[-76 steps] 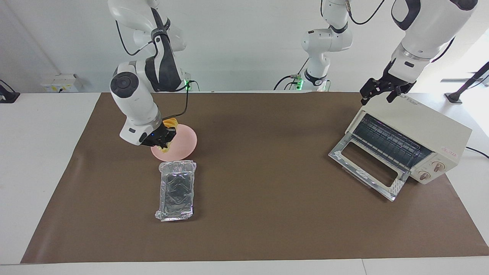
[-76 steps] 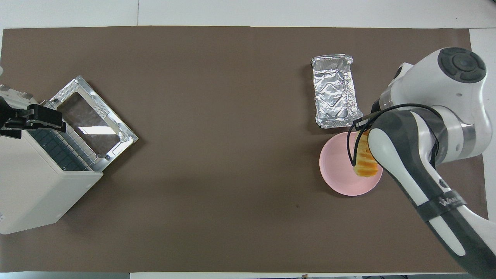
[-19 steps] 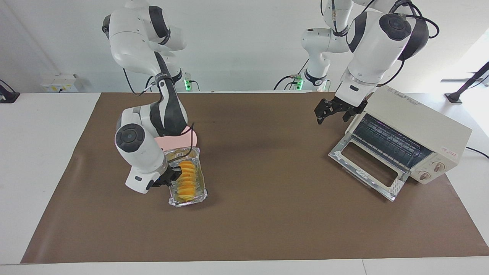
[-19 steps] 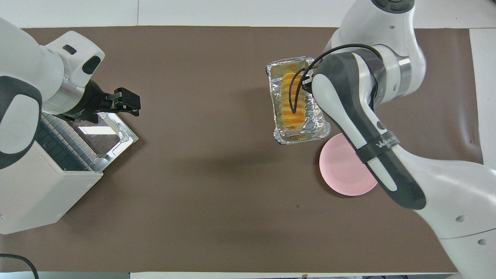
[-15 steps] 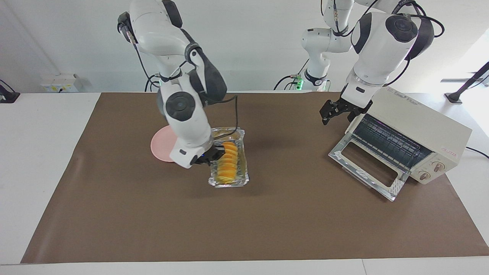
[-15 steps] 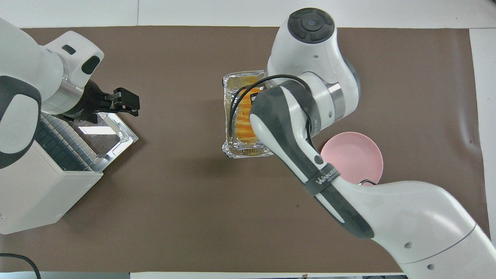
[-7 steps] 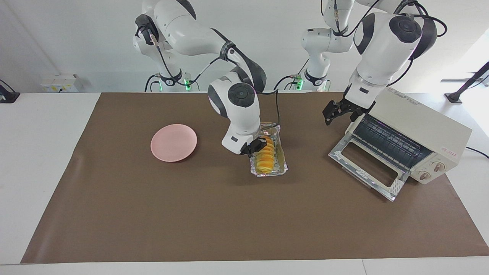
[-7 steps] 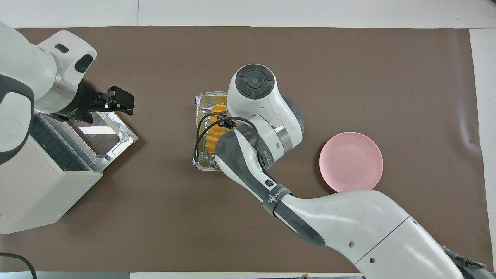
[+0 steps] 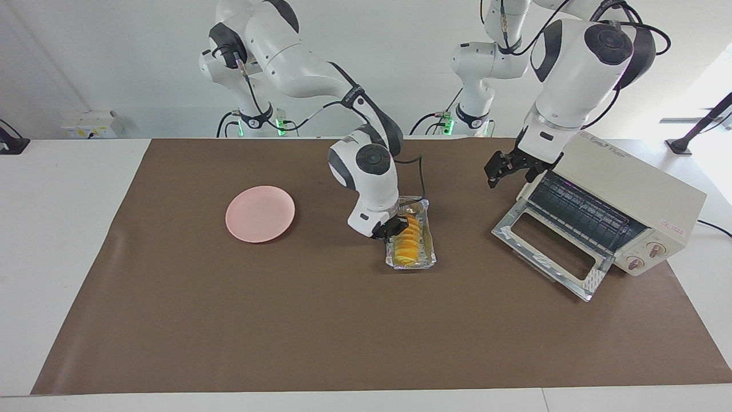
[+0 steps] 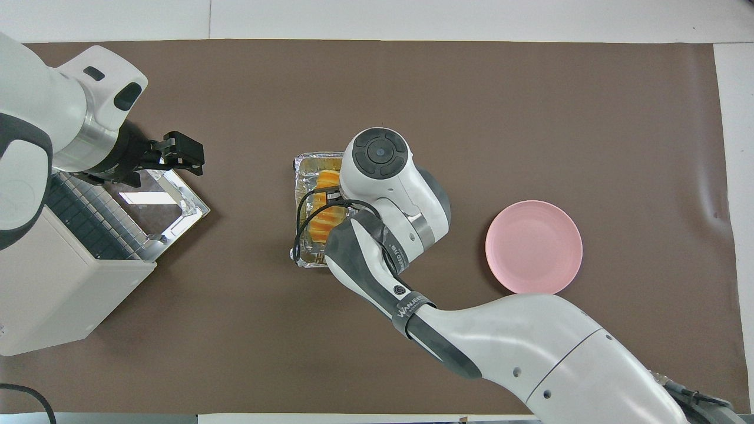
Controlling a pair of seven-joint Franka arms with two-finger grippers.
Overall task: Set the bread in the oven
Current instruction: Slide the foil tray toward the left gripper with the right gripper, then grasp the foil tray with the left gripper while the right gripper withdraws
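Facing view: right hand (image 9: 392,230) pinching foil tray (image 9: 424,258) with bread (image 9: 407,240), carried off from pink plate (image 9: 260,213) toward open oven (image 9: 623,197); left hand (image 9: 509,169) spread, waiting over oven door.

Backed by a plain white wall (image 9: 372,74), with a small white socket box (image 9: 91,123) fixed low on it toward the right arm's end. Furnished with a white table (image 9: 57,257), covered over most of its top by a flat brown mat (image 9: 343,332). Lit evenly, with a brighter glare (image 9: 712,86) at the left arm's end, near a black stand (image 9: 695,134) resting on the tabletop.
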